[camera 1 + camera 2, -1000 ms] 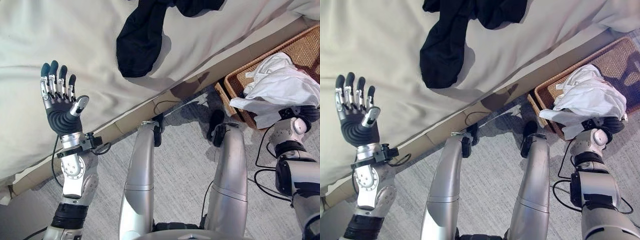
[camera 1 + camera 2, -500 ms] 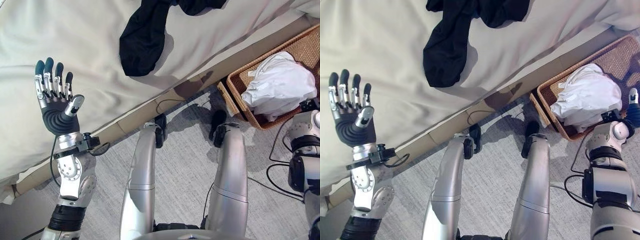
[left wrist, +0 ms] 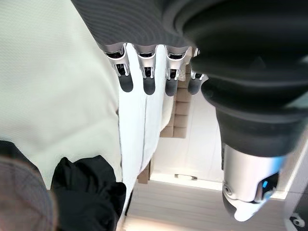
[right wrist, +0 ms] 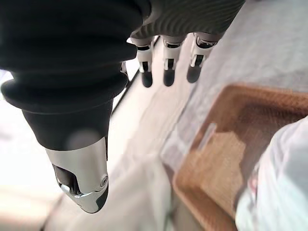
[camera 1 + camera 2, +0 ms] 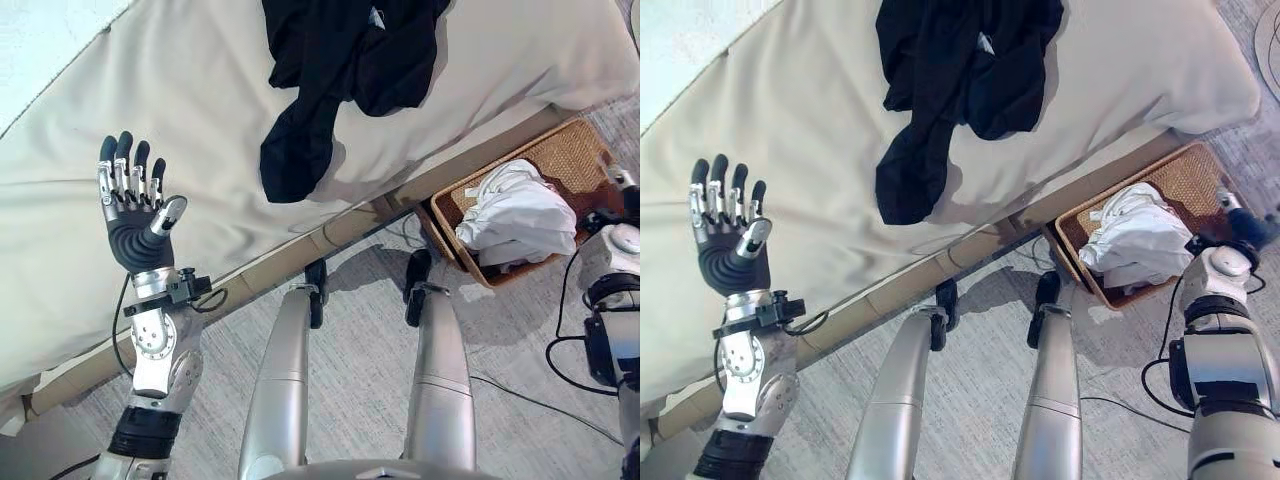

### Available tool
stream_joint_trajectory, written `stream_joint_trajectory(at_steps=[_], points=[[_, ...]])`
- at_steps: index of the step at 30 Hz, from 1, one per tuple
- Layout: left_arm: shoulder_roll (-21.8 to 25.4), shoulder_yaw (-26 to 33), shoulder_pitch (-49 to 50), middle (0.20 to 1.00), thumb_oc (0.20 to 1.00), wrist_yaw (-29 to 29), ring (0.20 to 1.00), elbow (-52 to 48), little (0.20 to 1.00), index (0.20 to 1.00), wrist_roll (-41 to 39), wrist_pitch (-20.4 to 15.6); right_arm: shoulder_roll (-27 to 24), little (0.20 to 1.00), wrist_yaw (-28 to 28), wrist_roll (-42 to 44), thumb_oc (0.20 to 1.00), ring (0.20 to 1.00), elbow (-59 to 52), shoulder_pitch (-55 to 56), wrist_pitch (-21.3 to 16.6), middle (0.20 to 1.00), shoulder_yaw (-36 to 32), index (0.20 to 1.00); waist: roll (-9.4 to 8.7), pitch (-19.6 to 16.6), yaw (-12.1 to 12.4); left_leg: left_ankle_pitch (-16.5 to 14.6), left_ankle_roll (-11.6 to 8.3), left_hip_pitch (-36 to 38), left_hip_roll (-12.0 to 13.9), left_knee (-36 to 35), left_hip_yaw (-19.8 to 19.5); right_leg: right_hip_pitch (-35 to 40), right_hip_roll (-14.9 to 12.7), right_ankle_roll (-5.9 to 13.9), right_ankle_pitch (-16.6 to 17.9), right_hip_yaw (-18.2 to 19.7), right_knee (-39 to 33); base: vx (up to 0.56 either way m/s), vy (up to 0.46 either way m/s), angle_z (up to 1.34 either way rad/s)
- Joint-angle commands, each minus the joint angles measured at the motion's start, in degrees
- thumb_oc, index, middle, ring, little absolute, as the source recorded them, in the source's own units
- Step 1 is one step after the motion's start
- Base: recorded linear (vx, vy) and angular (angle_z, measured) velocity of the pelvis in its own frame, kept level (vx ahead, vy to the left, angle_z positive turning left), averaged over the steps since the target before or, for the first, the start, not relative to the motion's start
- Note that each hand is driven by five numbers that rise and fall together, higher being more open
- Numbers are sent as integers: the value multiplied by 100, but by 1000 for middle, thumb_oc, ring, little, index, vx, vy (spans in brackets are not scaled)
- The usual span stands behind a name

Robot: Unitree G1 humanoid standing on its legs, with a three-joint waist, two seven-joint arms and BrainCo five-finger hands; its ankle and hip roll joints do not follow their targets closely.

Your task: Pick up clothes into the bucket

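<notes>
- While the left hand point(image 5: 138, 215) is raised over the cream bedding point(image 5: 150, 110) with fingers straight and spread, it holds nothing.
- The right hand point(image 5: 1243, 228), fingers extended and empty, hovers beside the wicker basket point(image 5: 570, 165) on the floor.
- White clothes point(image 5: 515, 215) lie in that basket.
- Farther off, a black garment point(image 5: 340, 70) lies on the bedding.

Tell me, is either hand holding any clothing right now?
No. Left hand and right hand are both open and empty; the white garment lies in the basket.
</notes>
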Motion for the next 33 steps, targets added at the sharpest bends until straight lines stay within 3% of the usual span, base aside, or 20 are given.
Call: stream_joint_trajectory(at_steps=[1,2,3,8,11,15,16,17,23,28,29,30,31,32,33], points=[[-57,318,-127,1000,1000,139,1000,128,1000,1000,398,-173,379,1000,-165,-571,1000,1000,-345,338,-191,1000,287,1000,-29,-92,-128,912,-104,243,172,-1404,-10,436,-22,132,435,-147,-772,0,0,0],[-57,312,-125,1000,1000,145,1000,135,1000,1000,404,-173,384,1000,-175,-581,1000,1000,-356,353,-184,1000,283,1000,-32,-112,-127,744,-140,332,170,-1395,-45,514,-13,173,273,-129,-735,0,0,0],[-106,355,-218,1000,1000,230,1000,313,1000,1000,528,-150,577,1000,-326,-1011,1000,1000,-956,726,-252,1000,339,1000,-66,-105,-204,1002,-128,587,196,-1719,-45,783,-16,154,517,-192,-1081,0,0,0],[-198,330,-360,1000,1000,384,1000,763,1000,1000,753,-197,965,1000,-642,-1519,1000,1000,-2674,1829,-554,1000,-56,1000,-123,-61,-317,1114,-153,1366,194,-2213,-137,1599,-15,212,634,-321,-1586,39,-11,-4],[-245,246,-414,1000,1000,420,1000,990,1000,1000,829,-181,1332,1000,-543,-1299,1000,1000,-3225,2312,-831,1000,-371,1000,-169,-23,-332,1129,-164,1797,197,-2390,-181,2093,-26,230,655,-411,-1817,70,-30,0],[-392,111,-270,1000,1000,61,1000,1810,1000,1000,643,48,2082,1000,299,-371,1000,1000,-4051,3097,-1205,1000,-661,1000,-350,10,-345,1047,-218,3080,278,-2652,-238,3710,-18,263,705,-706,-2576,126,-41,2],[-388,110,-272,1000,1000,56,1000,1813,1000,1000,638,46,2084,1000,305,-367,1000,1000,-4053,3099,-1205,1000,-665,1000,-350,21,-349,1085,-215,3096,274,-2684,-243,3733,-18,262,742,-716,-2617,205,-39,11],[-425,29,-160,1000,1000,-123,1000,2134,1000,1000,650,156,2194,1000,543,-160,1000,1000,-4111,3305,-1234,1000,-737,1000,-402,13,-351,967,-239,3469,275,-2595,-187,4326,-83,299,771,-836,-2841,98,-4,12],[-311,242,535,1000,1000,-601,1000,2436,1000,1000,868,306,2325,1000,935,-225,1000,1000,-4347,3849,-1024,1000,-688,1000,-466,-341,-261,837,-117,4557,169,-3099,-128,5292,-156,446,1095,-837,-3369,191,92,10],[-302,510,954,1000,1000,-837,1000,2305,1000,1000,847,338,2402,1000,1132,-292,1000,1000,-4453,4299,-921,1000,-799,1000,-487,-540,-238,750,112,5181,-50,-3447,-127,5483,-285,578,1286,-715,-2983,174,141,-4],[-308,579,1025,1000,1000,-873,1000,2261,1000,1000,862,347,2405,1000,1156,-323,1000,1000,-4490,4406,-901,1000,-861,1000,-469,-573,-239,731,216,5354,-156,-3532,-117,5449,-337,594,1412,-632,-2597,208,295,9],[-301,664,1142,1000,1000,-924,1000,2124,1000,1000,963,376,2434,1000,1226,-309,1000,1000,-4577,4600,-899,1000,-954,1000,-423,-587,-293,673,378,5567,-278,-3560,-139,5313,-385,520,1823,-440,-1905,149,237,11],[-302,665,1151,1000,1000,-922,1000,2115,1000,1000,966,381,2434,1000,1228,-308,1000,1000,-4581,4607,-898,1000,-953,1000,-435,-583,-286,671,385,5574,-291,-3559,-127,5298,-397,528,1811,-416,-1873,152,262,16],[-211,718,1171,1000,1000,-919,1000,2035,1000,1000,1129,361,2485,1000,1300,-233,1000,1000,-4576,4723,-923,1000,-1028,1000,-352,-531,-364,642,520,5733,-332,-3539,-236,5066,-198,410,1904,-103,-1161,58,115,13],[-214,718,1175,1000,1000,-916,1000,2030,1000,1000,1133,363,2483,1000,1304,-230,1000,1000,-4574,4724,-925,1000,-1027,1000,-360,-530,-357,633,518,5737,-336,-3537,-226,5048,-201,408,1884,-86,-1126,91,131,15]])
